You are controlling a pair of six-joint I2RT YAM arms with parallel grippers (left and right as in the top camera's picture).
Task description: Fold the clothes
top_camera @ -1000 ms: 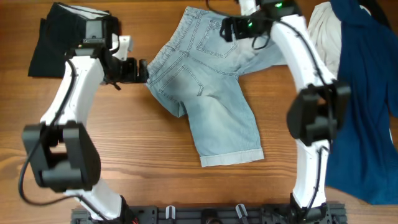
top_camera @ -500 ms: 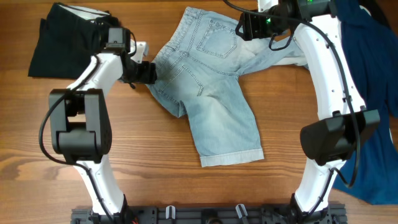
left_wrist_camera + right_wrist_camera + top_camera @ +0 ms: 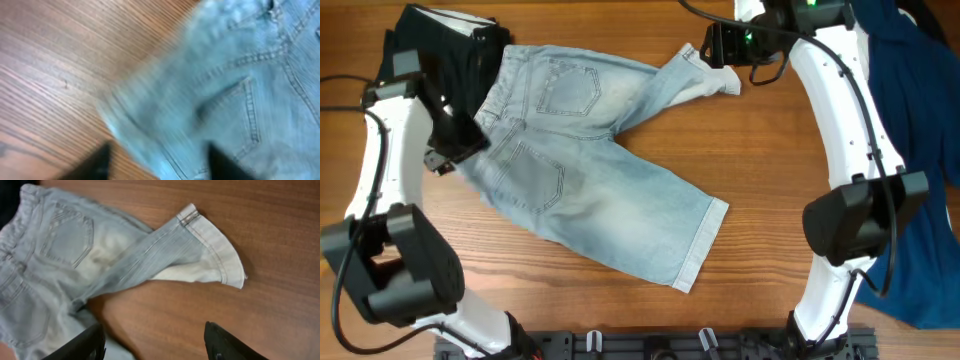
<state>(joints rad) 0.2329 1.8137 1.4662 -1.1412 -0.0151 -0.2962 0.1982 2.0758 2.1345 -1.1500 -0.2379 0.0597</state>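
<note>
Straddling denim shorts (image 3: 590,190) waistband, L gripper (image 3: 159,148) jaws half open; R gripper (image 3: 152,327) open, empty.

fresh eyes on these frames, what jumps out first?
The pale denim shorts dominate, spread back-pockets-up across the middle of the table. One leg is twisted toward the far edge so its whitish inside shows at the hem. The right end effector hovers open beside that hem, touching nothing. A dark-blue garment is heaped along the right edge, and a black garment lies in the far left corner.
</note>
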